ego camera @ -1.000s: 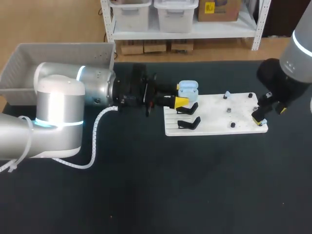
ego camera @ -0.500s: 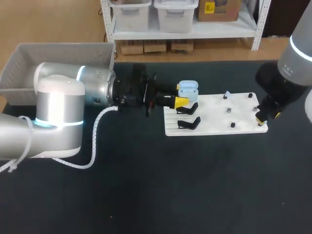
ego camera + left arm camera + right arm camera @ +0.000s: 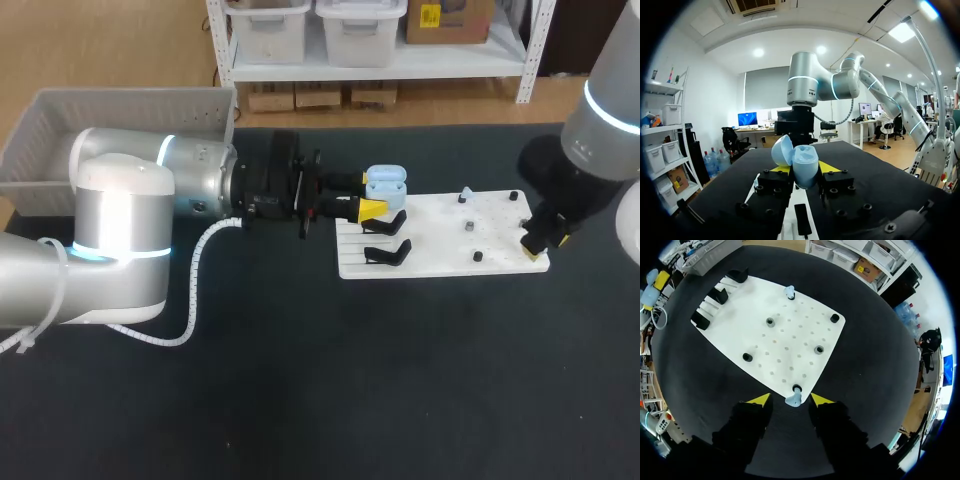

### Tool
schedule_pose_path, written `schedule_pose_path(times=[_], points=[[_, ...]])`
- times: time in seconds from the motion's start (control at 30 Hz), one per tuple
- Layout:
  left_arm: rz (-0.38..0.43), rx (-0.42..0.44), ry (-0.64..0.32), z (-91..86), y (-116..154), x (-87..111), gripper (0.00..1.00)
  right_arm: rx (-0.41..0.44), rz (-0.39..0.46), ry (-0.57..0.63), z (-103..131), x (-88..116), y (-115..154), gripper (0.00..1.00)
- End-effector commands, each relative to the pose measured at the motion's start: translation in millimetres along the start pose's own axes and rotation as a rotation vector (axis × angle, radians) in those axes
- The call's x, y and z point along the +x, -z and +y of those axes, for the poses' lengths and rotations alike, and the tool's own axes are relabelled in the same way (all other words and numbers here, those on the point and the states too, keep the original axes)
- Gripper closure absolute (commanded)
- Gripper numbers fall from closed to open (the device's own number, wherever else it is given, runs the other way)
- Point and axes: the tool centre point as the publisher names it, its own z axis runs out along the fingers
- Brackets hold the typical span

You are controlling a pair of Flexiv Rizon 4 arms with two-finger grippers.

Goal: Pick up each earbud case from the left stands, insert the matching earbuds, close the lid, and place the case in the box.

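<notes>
One case [image 3: 805, 165], light blue, sits pinched between the two yellow tips of the left gripper [image 3: 805, 172], one tip on each side. Its lid [image 3: 782, 150] stands open. Seen from the head, the case is held just above the white board [image 3: 440, 240], at the end where the stands are.

Two earbuds show. The corner earbud [image 3: 793, 400] rests at a peg on the board's corner, between the spread fingers of the right gripper [image 3: 790, 400]; neither tip touches it. The far earbud [image 3: 789, 291] sits at the board's opposite edge, well apart from both grippers.

Three black stands [image 3: 720, 295] line one end of the board. Six dark pegs [image 3: 818, 349] show: four bare, one by the corner earbud and one under the far earbud.

One grey box [image 3: 60, 120] stands at the far left corner of the black table [image 3: 300, 400].

From the head, only two stands are clear; the left gripper and the case cover the third. The left arm cuts off the box's near wall, and its inside cannot be seen. The right gripper hides the corner earbud from the head. The peg the far earbud stands on is partly covered by the earbud. The inside of the case can be made out in part.
</notes>
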Motion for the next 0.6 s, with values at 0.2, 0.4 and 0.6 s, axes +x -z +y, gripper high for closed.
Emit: schedule_pose_path(times=[0.2, 0.4, 0.6], points=[[-0.002, -0.005, -0.003, -1.3, -0.5, 0.8, 1.0, 0.014, -0.002, -0.001, -1.5, 2.1, -2.4, 0.55], [-0.002, -0.005, -0.003, -1.3, -0.5, 0.8, 1.0, 0.012, -0.002, 0.0, -0.6, 2.2, -4.5, 0.57], [-0.002, -0.005, -0.003, -1.3, -0.5, 0.8, 1.0, 0.014, -0.003, 0.005, 0.5, 2.3, -5.4, 0.58]])
